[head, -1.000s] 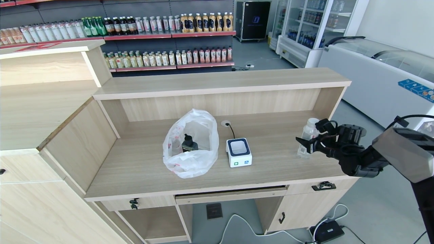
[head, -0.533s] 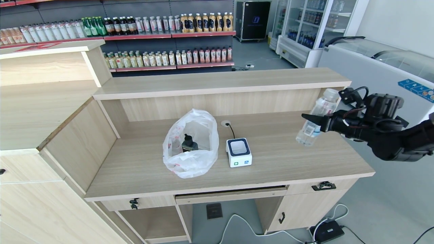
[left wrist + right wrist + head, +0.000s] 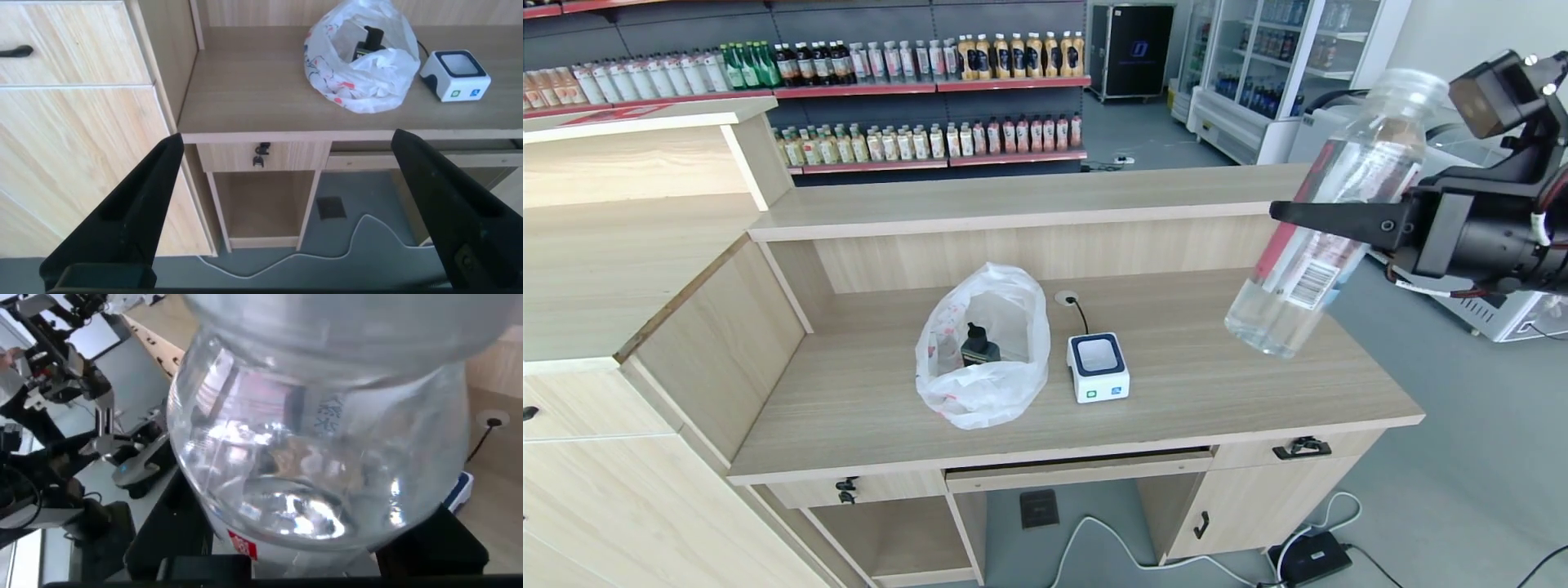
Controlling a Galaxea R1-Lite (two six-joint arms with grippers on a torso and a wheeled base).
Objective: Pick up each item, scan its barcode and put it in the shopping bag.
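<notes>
From the head view, the right gripper (image 3: 1347,222) is clamped across the middle of a water bottle (image 3: 1290,302) and holds it in the air over the right end of the wooden counter (image 3: 1217,392). The bottle is clear plastic with clear liquid inside. It is tilted, with the cap up and to the right and the rounded base down toward the counter. Its label has a red strip down one side and a white panel with a barcode (image 3: 1311,286) facing the camera. Well to its left a white scanner (image 3: 1098,367) with a dark-framed window sits on the counter. Just beside the scanner lies the open white shopping bag (image 3: 1005,392) with a dark bottle (image 3: 978,347) standing in it.

In the left wrist view, the left gripper (image 3: 286,140) has its two dark fingers (image 3: 131,212) spread wide with nothing between them, out in front of the counter's left end. The shopping bag (image 3: 359,69) and the scanner (image 3: 456,75) lie farther along the top.

The right wrist view looks closely at the bottle's upper part, clear plastic with bright reflections. A corner of red label (image 3: 241,543) shows near the dark gripper parts.
</notes>
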